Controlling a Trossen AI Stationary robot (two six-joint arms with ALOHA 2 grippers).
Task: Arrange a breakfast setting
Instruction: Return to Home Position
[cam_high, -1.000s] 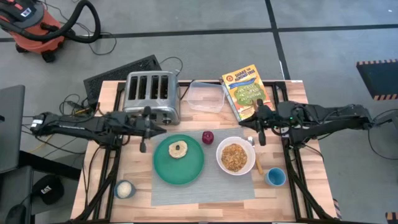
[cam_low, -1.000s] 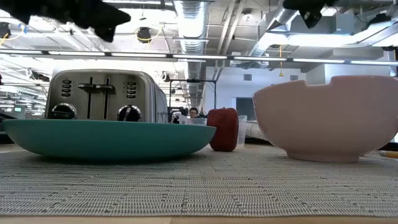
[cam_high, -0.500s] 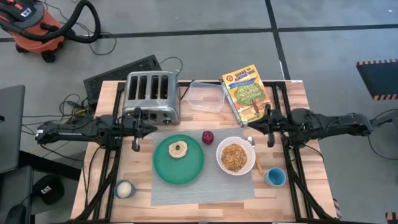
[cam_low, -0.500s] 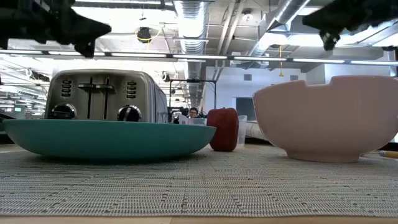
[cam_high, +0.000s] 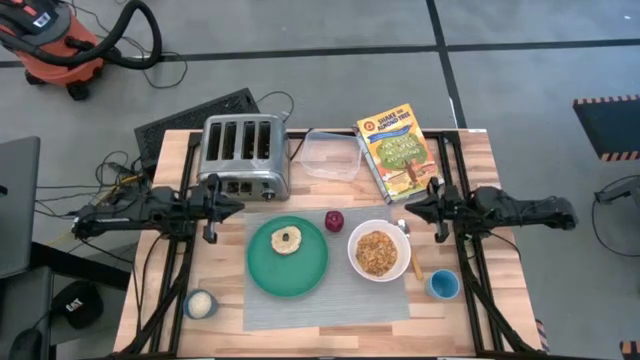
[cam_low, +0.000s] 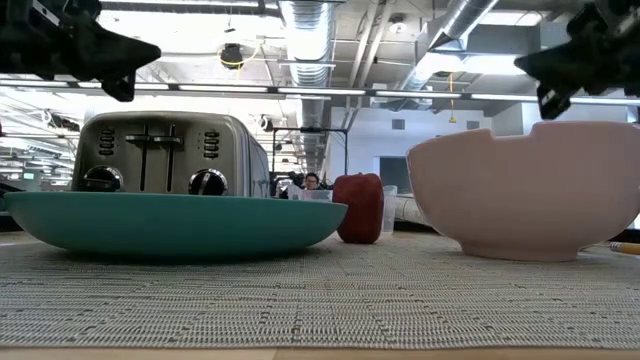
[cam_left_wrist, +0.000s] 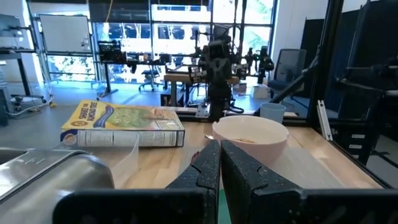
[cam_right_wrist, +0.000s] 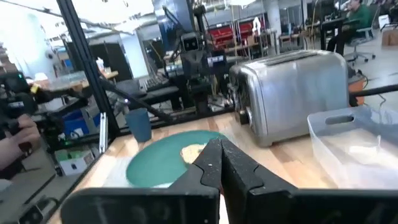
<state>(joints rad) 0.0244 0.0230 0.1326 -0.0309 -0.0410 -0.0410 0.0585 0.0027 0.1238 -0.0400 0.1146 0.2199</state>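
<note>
On the grey placemat (cam_high: 330, 295) sits a teal-green plate (cam_high: 300, 270) with a small tan bread (cam_high: 286, 240) on it. Right of it stands the white bowl (cam_high: 378, 254) with cereal inside. The dark-red fruit (cam_high: 334, 221) stands on the mat's far edge between them. The wooden spoon (cam_high: 413, 262) lies along the bowl's right side. My left gripper (cam_high: 241, 205) hovers shut, level, left of the plate in front of the toaster. My right gripper (cam_high: 407, 208) hovers shut, level, just right of the bowl's far side. Neither holds anything.
A chrome toaster (cam_high: 243, 152) stands at the far left. Also at the far edge are a clear plastic tub (cam_high: 330, 155) and a cereal box (cam_high: 397, 148). A blue cup (cam_high: 442, 285) stands near right of the mat, and a small blue cup (cam_high: 201, 304) near left.
Both arms have drawn back from over the setting and sunk lower. My left gripper has gone toward the table's left edge, my right gripper toward the right edge. Both stay shut and come to point level. The setting has not moved.
</note>
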